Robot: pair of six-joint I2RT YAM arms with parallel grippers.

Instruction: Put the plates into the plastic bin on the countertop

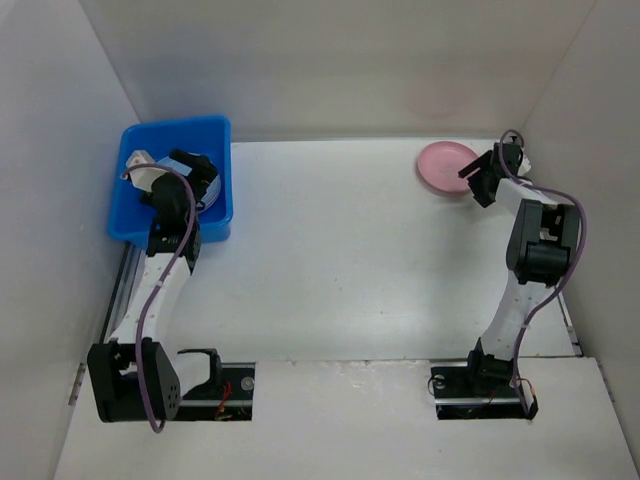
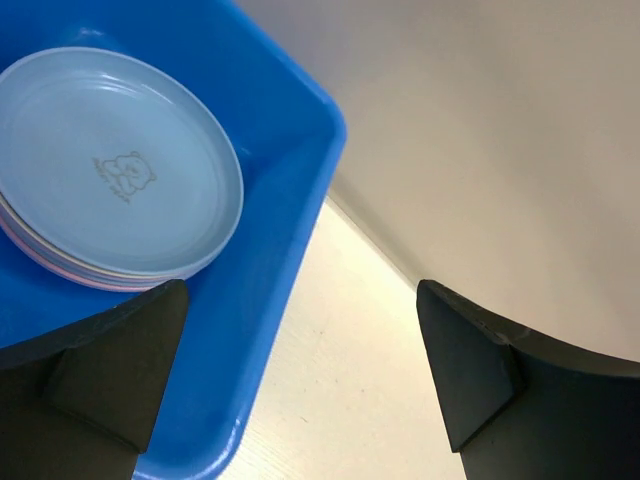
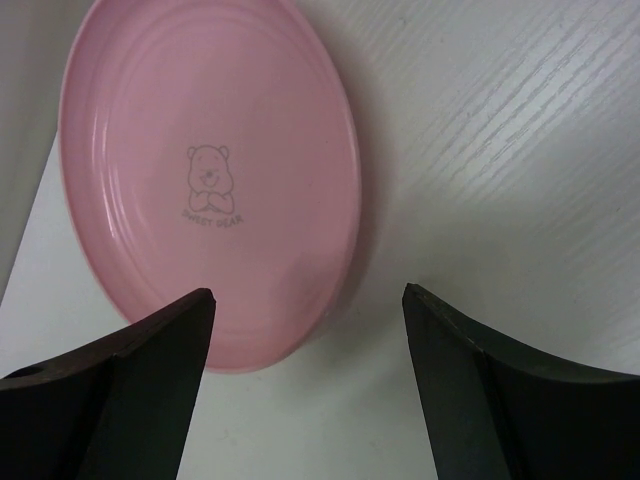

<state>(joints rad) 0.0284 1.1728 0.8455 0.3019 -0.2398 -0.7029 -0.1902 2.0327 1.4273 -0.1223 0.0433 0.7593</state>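
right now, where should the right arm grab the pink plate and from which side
Grip the pink plate by its rim, at the edge nearest the right arm's jaws, which stand open facing that stretch. It lies flat and shallow on the countertop, so probably only the raised rim gives a pinch. Come in low from that side, one jaw over the lip, one outside it.
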